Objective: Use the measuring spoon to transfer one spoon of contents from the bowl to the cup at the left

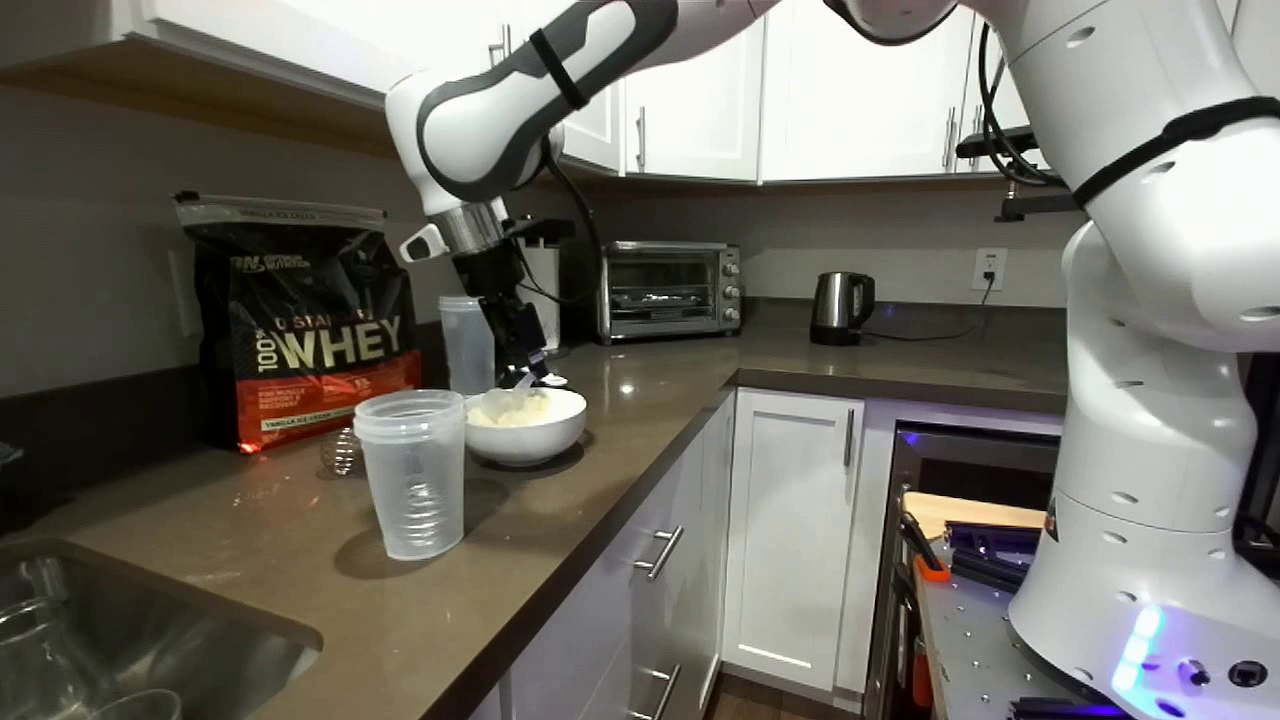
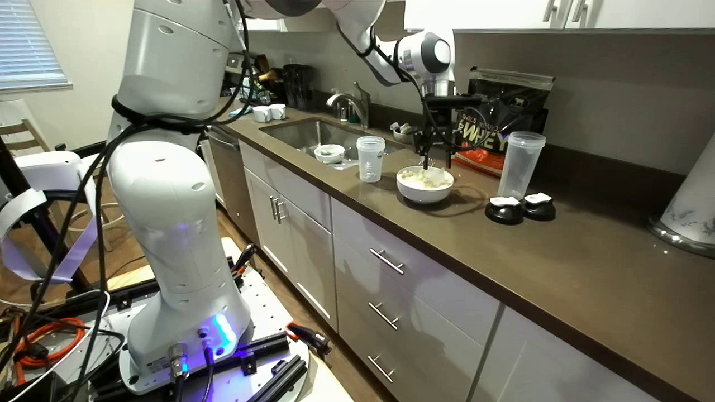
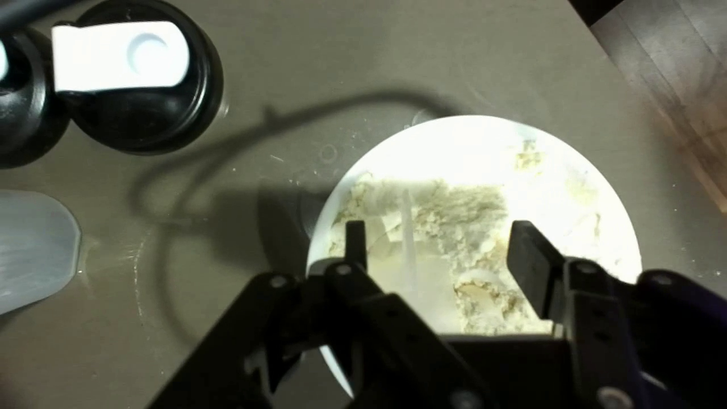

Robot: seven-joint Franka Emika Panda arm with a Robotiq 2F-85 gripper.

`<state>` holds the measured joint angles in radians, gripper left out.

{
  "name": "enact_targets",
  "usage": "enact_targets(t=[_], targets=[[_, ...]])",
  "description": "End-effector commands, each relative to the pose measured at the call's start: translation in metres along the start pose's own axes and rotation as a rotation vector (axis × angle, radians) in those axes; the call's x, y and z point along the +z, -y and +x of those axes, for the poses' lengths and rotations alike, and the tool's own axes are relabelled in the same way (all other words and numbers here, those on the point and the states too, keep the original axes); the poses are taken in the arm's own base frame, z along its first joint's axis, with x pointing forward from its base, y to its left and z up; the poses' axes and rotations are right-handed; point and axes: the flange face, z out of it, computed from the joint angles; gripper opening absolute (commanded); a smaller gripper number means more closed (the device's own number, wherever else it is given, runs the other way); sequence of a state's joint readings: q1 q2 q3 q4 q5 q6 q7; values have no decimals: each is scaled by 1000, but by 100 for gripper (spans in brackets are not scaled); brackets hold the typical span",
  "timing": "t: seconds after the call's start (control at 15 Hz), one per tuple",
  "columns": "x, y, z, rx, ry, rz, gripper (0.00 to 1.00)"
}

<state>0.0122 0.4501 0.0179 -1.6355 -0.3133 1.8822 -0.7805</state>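
The white bowl [image 1: 540, 440] stands on the counter and also shows in an exterior view [image 2: 423, 195] and the wrist view [image 3: 483, 128]. It holds pale cream powder [image 3: 466, 213], the contents. The translucent measuring spoon [image 3: 408, 250] lies in the powder; an exterior view shows it tilted up from the bowl [image 2: 435, 176]. My gripper [image 3: 440, 250] points down over the bowl, fingers apart on either side of the spoon's handle, apparently not touching it. In an exterior view the gripper [image 2: 437, 161] is just above the rim. The clear cup [image 1: 415, 485] stands beside the bowl, nearer the sink [image 2: 370, 159].
A taller clear tumbler [image 2: 520, 167] and black lids with white flaps [image 2: 504, 209] stand on the bowl's other side. A black and red whey bag [image 1: 310, 330] and a wire whisk ball [image 1: 342, 453] are behind. The sink [image 1: 180, 620] opens beyond the cup.
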Motion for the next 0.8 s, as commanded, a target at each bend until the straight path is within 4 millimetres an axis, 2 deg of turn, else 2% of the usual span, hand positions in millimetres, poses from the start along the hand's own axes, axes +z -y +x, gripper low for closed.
enact_targets(t=[0.0,0.2,0.27,0.6,0.67,0.73], targets=[[0,-10,2,-29,15,23,37],[2,-13,3,-32,32,31,28],[2,-14,2,-33,39,34,21],[3,-17,1,-34,67,45,32],[4,-17,1,-35,70,48,31],[4,-17,1,-35,72,51,21]])
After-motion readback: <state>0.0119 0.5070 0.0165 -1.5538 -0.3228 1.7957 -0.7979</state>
